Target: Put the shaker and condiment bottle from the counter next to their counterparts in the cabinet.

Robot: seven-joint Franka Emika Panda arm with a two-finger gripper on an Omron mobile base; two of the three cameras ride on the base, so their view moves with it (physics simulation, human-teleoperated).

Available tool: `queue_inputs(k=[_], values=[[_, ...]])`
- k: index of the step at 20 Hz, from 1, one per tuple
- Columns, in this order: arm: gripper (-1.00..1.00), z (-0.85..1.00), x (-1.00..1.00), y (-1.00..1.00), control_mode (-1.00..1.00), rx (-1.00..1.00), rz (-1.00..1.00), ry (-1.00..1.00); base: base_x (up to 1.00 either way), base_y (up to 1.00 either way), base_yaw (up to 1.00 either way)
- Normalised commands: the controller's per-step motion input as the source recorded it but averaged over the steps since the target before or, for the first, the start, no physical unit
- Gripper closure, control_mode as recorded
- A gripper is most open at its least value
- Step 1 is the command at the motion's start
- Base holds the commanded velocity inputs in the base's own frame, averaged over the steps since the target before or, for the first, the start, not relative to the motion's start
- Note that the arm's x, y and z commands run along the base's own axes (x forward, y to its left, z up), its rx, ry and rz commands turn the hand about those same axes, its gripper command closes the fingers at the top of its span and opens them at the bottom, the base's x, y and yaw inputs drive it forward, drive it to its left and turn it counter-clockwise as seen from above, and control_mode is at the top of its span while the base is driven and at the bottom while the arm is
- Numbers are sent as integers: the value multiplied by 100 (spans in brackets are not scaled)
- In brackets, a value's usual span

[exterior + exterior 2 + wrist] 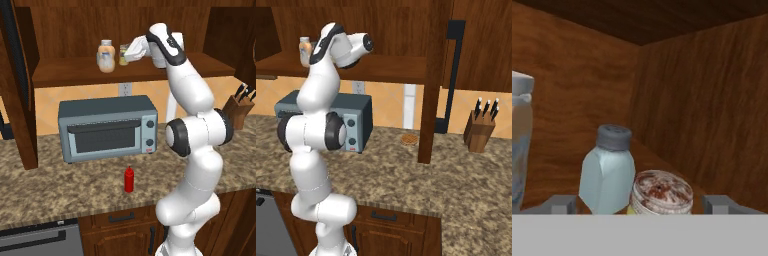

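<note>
Speckled brown counter (60, 192) carries the red condiment bottle (129, 179) at 6 o'clock of the toaster oven (107, 127). Up on the cabinet (70, 72) shelf, the jaws stand wide apart around the shaker (661, 194), gripping nothing; the grey clear shaker (608, 169) stands at its 10 o'clock.

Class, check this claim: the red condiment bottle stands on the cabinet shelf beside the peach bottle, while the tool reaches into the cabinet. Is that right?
Not quite. The red condiment bottle stands on the counter, in front of the toaster oven, as the left base view shows. The tool does reach into the cabinet by the peach bottle.
</note>
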Motion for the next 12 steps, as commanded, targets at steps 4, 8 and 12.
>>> queue_inputs(k=[4, 8, 12], values=[[-100, 8, -99, -1, -100, 0, 0, 0, 0, 0, 0], [-100, 0, -100, 0, -100, 0, 0, 0, 0, 0, 0], [-100, -10, -100, 0, -100, 0, 0, -3, 0, 0, 0]])
